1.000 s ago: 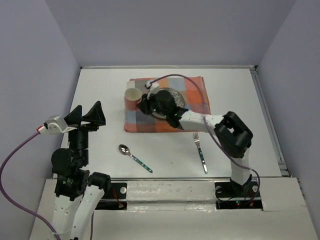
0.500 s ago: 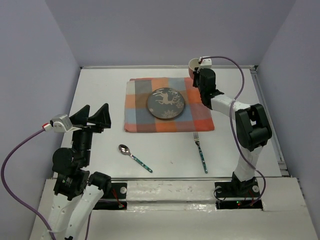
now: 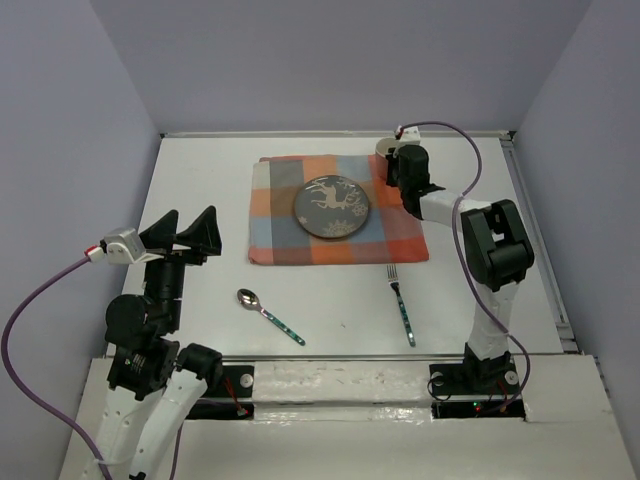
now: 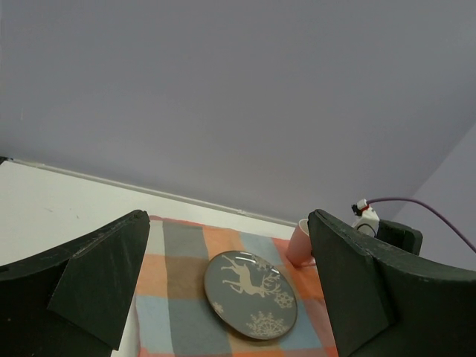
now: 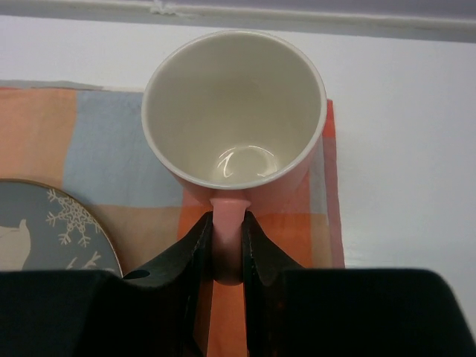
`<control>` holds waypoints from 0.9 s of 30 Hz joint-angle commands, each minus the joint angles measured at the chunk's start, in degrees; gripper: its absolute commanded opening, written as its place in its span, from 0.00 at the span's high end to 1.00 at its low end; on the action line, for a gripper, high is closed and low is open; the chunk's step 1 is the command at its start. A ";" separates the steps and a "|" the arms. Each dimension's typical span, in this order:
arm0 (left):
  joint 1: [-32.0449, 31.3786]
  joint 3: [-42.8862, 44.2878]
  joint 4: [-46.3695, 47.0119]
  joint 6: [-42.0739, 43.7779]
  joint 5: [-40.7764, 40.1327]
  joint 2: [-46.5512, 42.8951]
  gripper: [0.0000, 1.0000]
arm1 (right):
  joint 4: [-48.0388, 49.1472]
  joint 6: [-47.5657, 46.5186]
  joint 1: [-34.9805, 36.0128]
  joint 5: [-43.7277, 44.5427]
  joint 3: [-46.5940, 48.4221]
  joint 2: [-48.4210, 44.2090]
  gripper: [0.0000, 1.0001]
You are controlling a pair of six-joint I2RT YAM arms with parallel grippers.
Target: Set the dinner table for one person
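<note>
My right gripper [image 5: 227, 230] is shut on the handle of a pink mug [image 5: 234, 123], cream inside and empty, over the far right corner of the checked cloth [image 3: 290, 225]. The mug [image 3: 384, 150] also shows in the top view at my right gripper [image 3: 392, 160]. I cannot tell whether it rests on the cloth. A grey plate with a white deer [image 3: 331, 206] lies on the cloth on the white dinner table [image 3: 200, 180]. A spoon [image 3: 268, 314] and a fork [image 3: 401, 304] lie on the table in front of the cloth. My left gripper [image 3: 186, 232] is open and empty, raised over the table's left side.
A raised rail [image 3: 515, 180] runs along the table's right edge. Lilac walls stand close on three sides. In the left wrist view the plate [image 4: 251, 293], the cloth [image 4: 175, 297] and the mug [image 4: 300, 242] show between my open fingers.
My right arm carried the mug from the cloth's left side across to its far right corner, then lowered it slightly. My left gripper shifted a little to the right.
</note>
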 commanded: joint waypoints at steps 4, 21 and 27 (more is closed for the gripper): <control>0.04 -0.09 1.91 1.15 -0.52 0.41 0.01 | 9.96 0.61 -0.31 0.87 3.09 1.45 1.00; 0.12 -0.18 2.17 0.89 0.27 0.32 0.01 | 7.87 4.72 -0.31 3.95 -2.97 -5.83 0.29; 0.30 0.26 2.08 1.59 0.19 0.41 0.01 | 2.95 10.88 3.19 0.17 -9.46 -16.20 0.25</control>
